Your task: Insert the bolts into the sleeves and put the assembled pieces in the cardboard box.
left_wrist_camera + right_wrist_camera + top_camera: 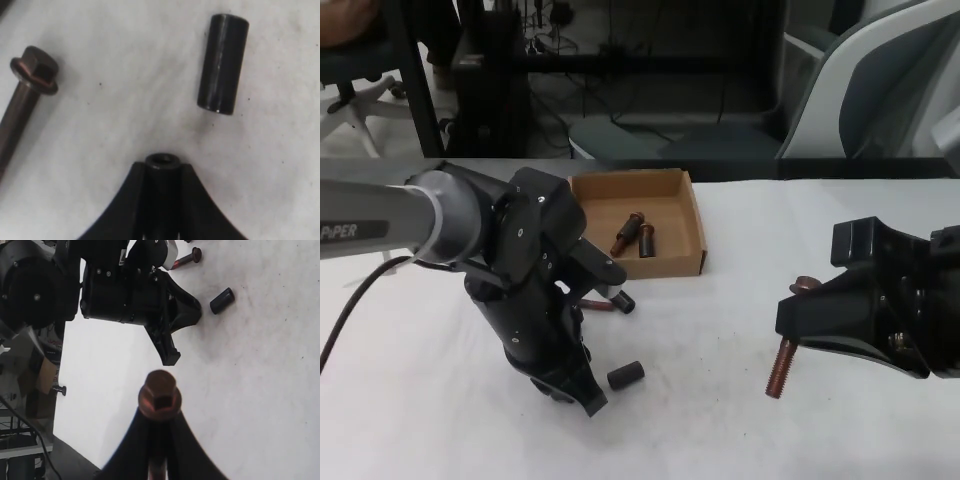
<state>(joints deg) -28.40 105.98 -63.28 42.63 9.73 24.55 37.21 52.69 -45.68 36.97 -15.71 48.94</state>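
Low in the left half of the high view, the left gripper [582, 392] points down at the white desk [720, 430]. Its fingers are closed narrowly around a black sleeve. In the left wrist view this held sleeve [161, 162] stands between the two fingers with its open bore showing at the end.

Just right of that gripper's tip in the high view, a loose sleeve [625, 375] lies on its side on the desk, near the gripper but apart from it. A dark bolt [22, 107] with a flanged head lies flat on the desk on the other side of the gripper in the left wrist view. In the high view it lies just above the loose sleeve, with part of its shaft hidden behind the left arm.

Upper centre of the high view, the cardboard box [695, 235] sits on the desk behind the left arm. Two assembled pieces [627, 232] lie side by side inside it.

At the right of the high view, the right gripper [160, 416] is clamped on a copper bolt [782, 360] just under the head. The shaft hangs down, tilted, with its tip toward the desk; the tip hangs well clear of the desk. In the right wrist view the bolt's head sits just above the fingertips. This bolt is well apart from both sleeves and from the left gripper.
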